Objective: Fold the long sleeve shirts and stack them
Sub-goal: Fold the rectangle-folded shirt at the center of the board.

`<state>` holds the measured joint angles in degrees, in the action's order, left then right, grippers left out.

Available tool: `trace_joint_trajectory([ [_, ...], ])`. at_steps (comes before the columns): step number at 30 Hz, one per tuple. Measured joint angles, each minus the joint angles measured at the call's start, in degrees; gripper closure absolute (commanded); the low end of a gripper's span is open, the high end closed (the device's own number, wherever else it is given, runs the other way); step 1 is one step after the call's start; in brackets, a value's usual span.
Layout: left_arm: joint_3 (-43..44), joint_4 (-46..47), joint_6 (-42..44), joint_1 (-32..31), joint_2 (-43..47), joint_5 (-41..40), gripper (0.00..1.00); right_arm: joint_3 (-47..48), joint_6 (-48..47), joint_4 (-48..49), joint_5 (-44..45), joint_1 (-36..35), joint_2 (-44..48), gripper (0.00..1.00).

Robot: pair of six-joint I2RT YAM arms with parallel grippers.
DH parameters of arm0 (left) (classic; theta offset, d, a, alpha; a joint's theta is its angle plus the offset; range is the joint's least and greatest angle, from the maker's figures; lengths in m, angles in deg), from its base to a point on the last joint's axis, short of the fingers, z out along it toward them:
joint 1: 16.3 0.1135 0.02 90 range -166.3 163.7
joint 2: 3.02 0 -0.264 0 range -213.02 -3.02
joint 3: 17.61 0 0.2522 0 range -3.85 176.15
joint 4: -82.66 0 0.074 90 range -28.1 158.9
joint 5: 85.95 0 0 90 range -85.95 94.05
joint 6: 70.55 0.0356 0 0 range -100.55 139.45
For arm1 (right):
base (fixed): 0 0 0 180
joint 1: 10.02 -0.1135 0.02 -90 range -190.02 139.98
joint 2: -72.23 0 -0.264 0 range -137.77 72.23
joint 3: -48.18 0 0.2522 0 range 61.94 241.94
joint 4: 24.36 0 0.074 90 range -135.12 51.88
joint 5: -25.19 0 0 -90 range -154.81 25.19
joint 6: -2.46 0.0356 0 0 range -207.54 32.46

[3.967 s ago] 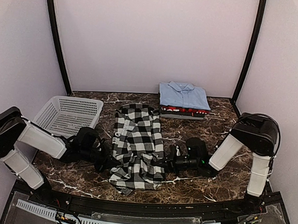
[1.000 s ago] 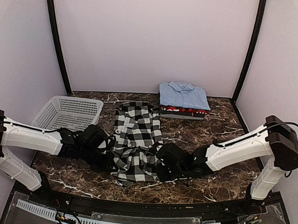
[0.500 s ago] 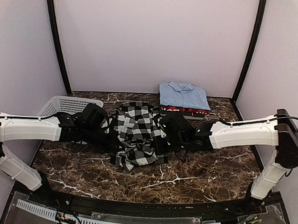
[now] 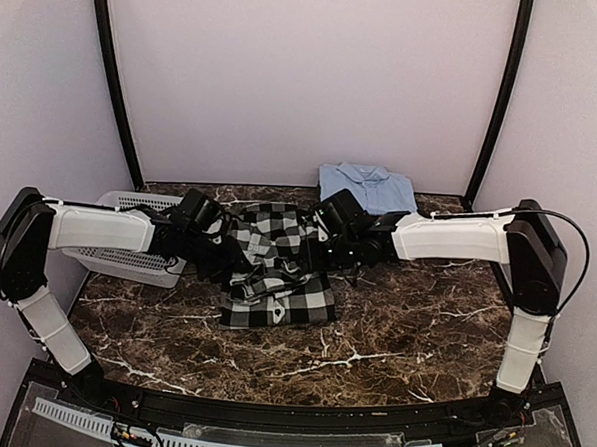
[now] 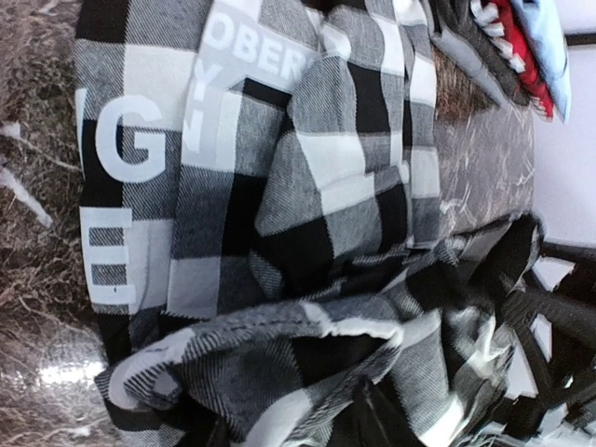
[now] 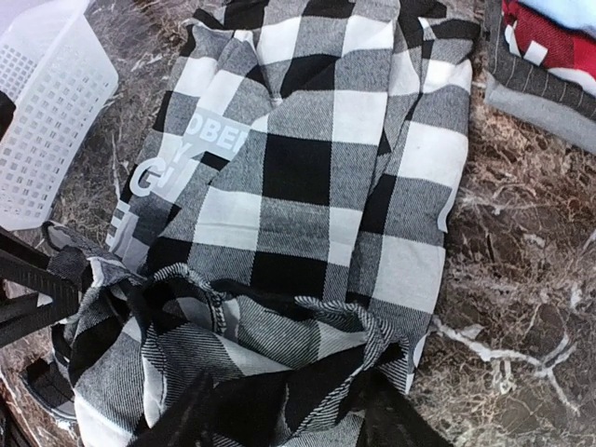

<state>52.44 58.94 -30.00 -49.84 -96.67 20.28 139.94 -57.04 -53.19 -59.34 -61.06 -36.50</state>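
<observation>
Left to right. The basket (image 4: pixel 126 263) sits far left, and your left arm reaches across it. A low elbow could shove it.

The left gripper (image 4: pixel 234 265) is at the left edge of the checked shirt (image 4: pixel 279 301). Its fingers are partly buried in bunched cloth in the wrist view, but they are parted, not pinching.

The shirt lies mid-table on the marble table (image 4: pixel 403 329), doubled over, with the near layer rumpled and not flat. The main risk is cloth snagging on a finger when you back out, which would drag the fold open. The lumpy hem would also make a crooked fold.

The white lettering (image 5: pixel 237 51) on the shirt reads "OBER" (cut off), plus a big "G" and an "E" below it. The rest is hidden in folds.

The right gripper (image 4: pixel 314 262) is at the shirt's right edge with cloth heaped over the fingers. It is loose, not gripping.

Just right of it is the finished stack, with the light blue shirt (image 4: pixel 365 187) on top and the red shirt (image 6: pixel 540 42) under it. The red one has white marks that are unreadable. The right forearm passes close by, so a sweep could knock the stack askew.
</observation>
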Motion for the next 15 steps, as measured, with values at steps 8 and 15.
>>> trace_joint_trajectory([
  [8, 1.4, 0.3, 1.2, 1.5, 1.2, -0.9, 0.19, -0.1, -0.4, -0.7, 0.7, 0.5, 2.7, 0.24],
  [15, 6.8, -2.8, 7.3, 1.8, 5.8, -5.4, 0.21, -4.3, -2.5, 0.2, 1.9, 0.3, 11.0, 0.34],
])
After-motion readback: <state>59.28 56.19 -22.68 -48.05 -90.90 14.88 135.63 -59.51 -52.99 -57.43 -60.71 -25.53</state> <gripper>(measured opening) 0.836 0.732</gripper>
